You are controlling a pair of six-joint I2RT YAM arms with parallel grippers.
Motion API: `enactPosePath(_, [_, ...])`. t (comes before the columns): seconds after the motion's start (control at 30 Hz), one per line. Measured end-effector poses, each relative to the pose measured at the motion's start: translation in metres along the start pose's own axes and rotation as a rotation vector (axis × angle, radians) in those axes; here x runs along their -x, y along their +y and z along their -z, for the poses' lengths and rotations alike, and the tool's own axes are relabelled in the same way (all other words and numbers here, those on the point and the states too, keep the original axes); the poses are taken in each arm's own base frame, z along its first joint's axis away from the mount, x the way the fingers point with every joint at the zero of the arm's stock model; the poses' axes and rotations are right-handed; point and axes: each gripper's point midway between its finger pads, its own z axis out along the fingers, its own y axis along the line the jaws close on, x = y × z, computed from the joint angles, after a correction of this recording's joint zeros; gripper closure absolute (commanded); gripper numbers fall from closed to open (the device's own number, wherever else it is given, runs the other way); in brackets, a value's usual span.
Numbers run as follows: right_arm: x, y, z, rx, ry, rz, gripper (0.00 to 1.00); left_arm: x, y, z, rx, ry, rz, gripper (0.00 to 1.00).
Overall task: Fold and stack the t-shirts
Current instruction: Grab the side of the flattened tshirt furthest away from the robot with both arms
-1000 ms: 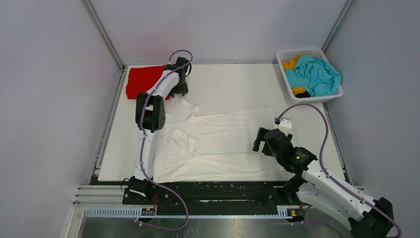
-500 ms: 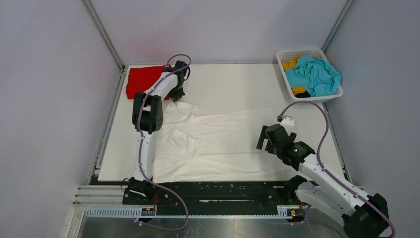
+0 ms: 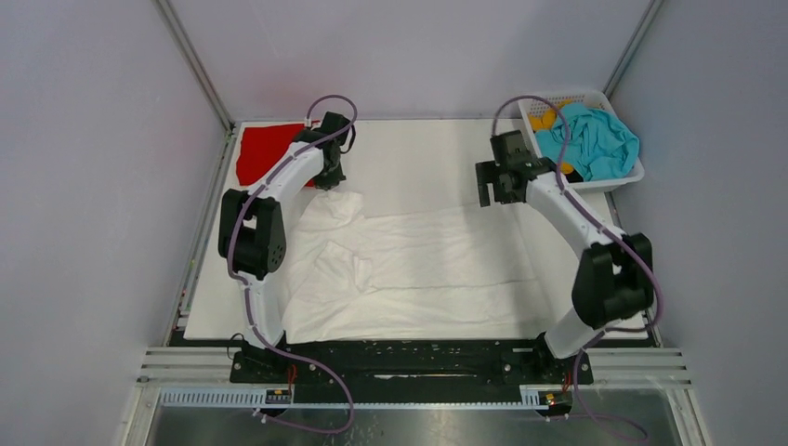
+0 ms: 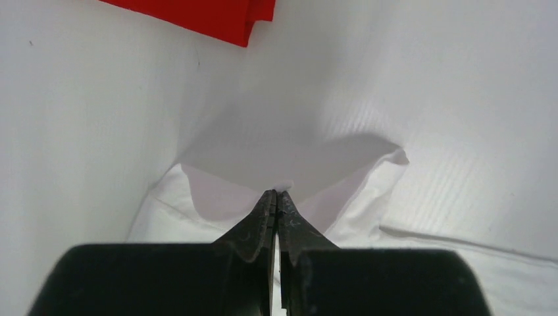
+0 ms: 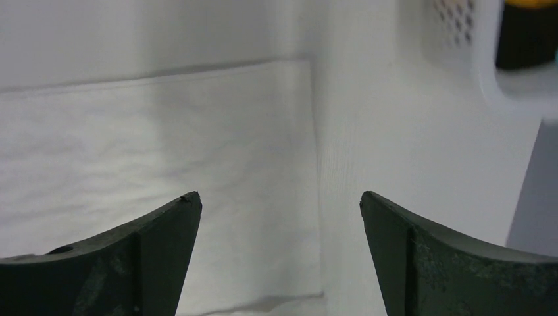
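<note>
On the white table [image 3: 418,149], the white t-shirt [image 3: 418,269] lies spread. The left gripper [image 4: 276,197] is pinched tight on its far left edge. The right gripper [image 5: 279,201] hangs spread wide over its far right corner. Beyond, the red t-shirt [image 3: 265,149] lies folded.

Seen from above, the left arm [image 3: 286,173] covers the right edge of the red t-shirt [image 3: 263,153] and leaves the tips of the left pincer [image 4: 276,197] in sight. The orange-yellow t-shirt [image 3: 542,119] lies mostly buried under the teal t-shirt [image 3: 595,139]. In the left wrist view the top edge cuts the red t-shirt. In the right wrist view the basket [image 5: 483,66] is blurred and cropped at the corner, and the white t-shirt [image 5: 164,145] runs off the left edge.
</note>
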Motion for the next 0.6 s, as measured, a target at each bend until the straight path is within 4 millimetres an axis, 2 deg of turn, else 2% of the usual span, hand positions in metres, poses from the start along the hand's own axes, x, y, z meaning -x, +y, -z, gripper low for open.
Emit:
enactPosePath(0.1, [0.016, 0.020, -0.028, 0.131, 0.025, 0.328, 0.01, -0.003, -0.006, 0.012, -0.026, -0.025, -0.007, 1.00])
enactPosePath(0.27, [0.015, 0.045, -0.058, 0.373, 0.079, 0.774, 0.00, -0.014, -0.015, 0.012, -0.042, -0.029, -0.030, 1.00])
enactPosePath(0.4, [0.018, 0.042, -0.063, 0.524, 0.113, 0.930, 0.01, -0.030, -0.012, 0.006, -0.031, -0.002, -0.049, 1.00])
enactPosePath(0.6, [0.031, 0.021, -0.075, 0.616, 0.129, 1.025, 0.01, -0.036, -0.006, 0.010, -0.034, -0.008, -0.050, 1.00])
